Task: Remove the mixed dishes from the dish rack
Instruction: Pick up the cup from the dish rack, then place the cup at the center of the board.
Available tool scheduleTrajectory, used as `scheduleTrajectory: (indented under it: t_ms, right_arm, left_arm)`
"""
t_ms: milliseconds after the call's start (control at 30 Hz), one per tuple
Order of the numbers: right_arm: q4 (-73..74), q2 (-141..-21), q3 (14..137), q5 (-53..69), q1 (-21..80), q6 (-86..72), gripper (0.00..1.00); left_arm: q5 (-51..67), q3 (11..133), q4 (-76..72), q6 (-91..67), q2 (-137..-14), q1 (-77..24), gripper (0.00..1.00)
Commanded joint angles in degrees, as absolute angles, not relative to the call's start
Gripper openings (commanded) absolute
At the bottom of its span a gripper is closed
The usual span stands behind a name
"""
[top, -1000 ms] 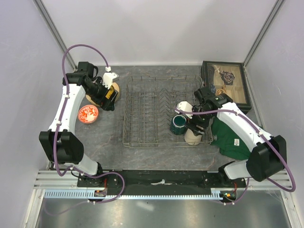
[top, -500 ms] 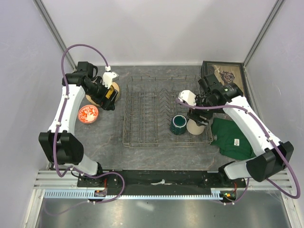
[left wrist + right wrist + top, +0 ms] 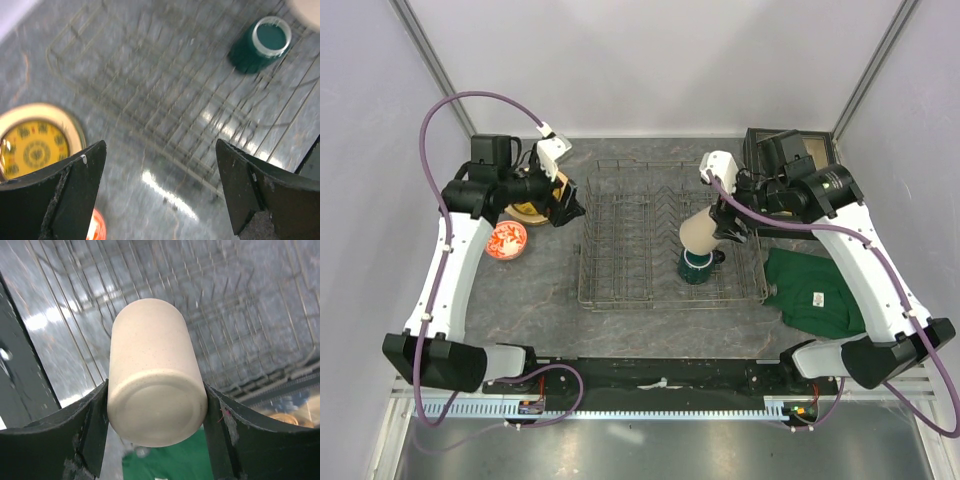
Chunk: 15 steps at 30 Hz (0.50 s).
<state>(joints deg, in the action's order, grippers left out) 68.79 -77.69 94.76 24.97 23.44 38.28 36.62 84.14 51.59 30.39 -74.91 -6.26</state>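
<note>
Right end effector (image 3: 156, 420) is clamped on the tall beige tumbler (image 3: 702, 232), held tilted above the dish rack (image 3: 620, 250) mid-surface. Left end effector (image 3: 160, 150) stands wide open, empty, near the far-left corner.

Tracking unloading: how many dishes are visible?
4: patterned plate and red-and-white bowl left of the rack, dark green mug in it, beige tumbler in the right claw. Others may be hidden.
</note>
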Motion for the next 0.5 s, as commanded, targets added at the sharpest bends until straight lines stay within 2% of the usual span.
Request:
scheduleTrajectory:
  t_ms: [0,133,267,467]
  right_arm:
    - [56.6,-74.9,94.2,34.4,23.0,30.9,0.37]
    - [44.8,-71.5,89.7,39.7,21.7,23.7,0.34]
    - [41.1,-74.1,91.9,45.0,20.8,17.2,0.35]
    - [26.3,-75.4,90.4,56.2,17.5,1.7,0.34]
  left_arm:
    - [44.0,81.5,39.5,23.6,-71.3,-7.1,0.96]
    - [47.9,75.0,29.6,16.7,-67.6,-7.3,0.96]
    - [50.7,72.3,20.1,10.5,-66.4,-7.3,0.96]
    - [55.0,69.0,8.5,-1.4,-66.6,-7.3,0.96]
